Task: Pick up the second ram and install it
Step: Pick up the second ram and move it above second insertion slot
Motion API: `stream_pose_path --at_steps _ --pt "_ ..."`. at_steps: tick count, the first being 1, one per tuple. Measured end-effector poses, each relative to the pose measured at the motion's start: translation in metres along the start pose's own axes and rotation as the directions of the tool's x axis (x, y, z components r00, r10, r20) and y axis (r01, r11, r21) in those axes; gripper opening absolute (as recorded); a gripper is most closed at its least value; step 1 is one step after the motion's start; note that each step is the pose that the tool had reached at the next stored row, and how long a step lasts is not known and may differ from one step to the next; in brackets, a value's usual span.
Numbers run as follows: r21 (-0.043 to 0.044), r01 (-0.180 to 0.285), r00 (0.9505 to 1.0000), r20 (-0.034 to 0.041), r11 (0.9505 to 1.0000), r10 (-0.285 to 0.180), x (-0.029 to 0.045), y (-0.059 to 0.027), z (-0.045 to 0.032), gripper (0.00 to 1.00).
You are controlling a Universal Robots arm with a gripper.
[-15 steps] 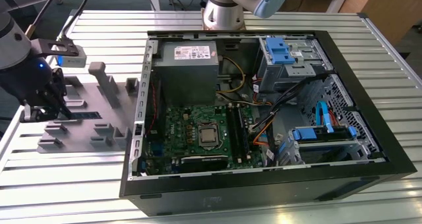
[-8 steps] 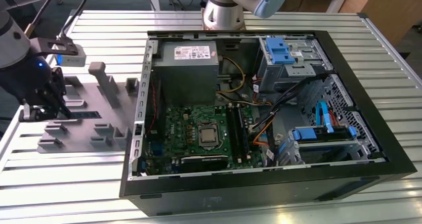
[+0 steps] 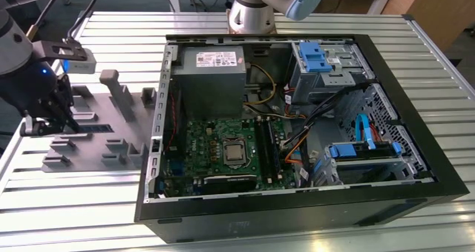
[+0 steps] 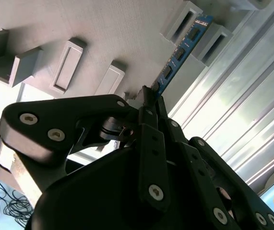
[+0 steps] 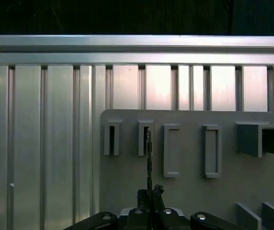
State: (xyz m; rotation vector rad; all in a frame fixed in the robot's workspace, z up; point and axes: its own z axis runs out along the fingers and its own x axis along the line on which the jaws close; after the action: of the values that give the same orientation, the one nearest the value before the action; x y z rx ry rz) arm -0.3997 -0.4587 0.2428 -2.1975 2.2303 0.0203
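While the second ram hangs edgewise above the holder tray | we find the gripper clamped on its near end | long axis straight ahead of jaws

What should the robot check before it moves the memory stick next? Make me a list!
1. The gripper is shut on the second ram: ok, it pinches the near end in the second wrist view.
2. Ram free of the grey holder tray: ok, its far end hangs above the tray blocks.
3. The computer case is open: ok, the motherboard shows.
4. An empty one among the memory slots: cannot tell.
5. The cables clear of the slots: cannot tell.
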Motion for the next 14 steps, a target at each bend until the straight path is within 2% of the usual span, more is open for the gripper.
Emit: stream_pose_path --at_steps 14 --pt "-0.0002 0.000 1.0000 -0.0001 1.0000 0.000 -0.0001 0.0000 -0.0063 0.14"
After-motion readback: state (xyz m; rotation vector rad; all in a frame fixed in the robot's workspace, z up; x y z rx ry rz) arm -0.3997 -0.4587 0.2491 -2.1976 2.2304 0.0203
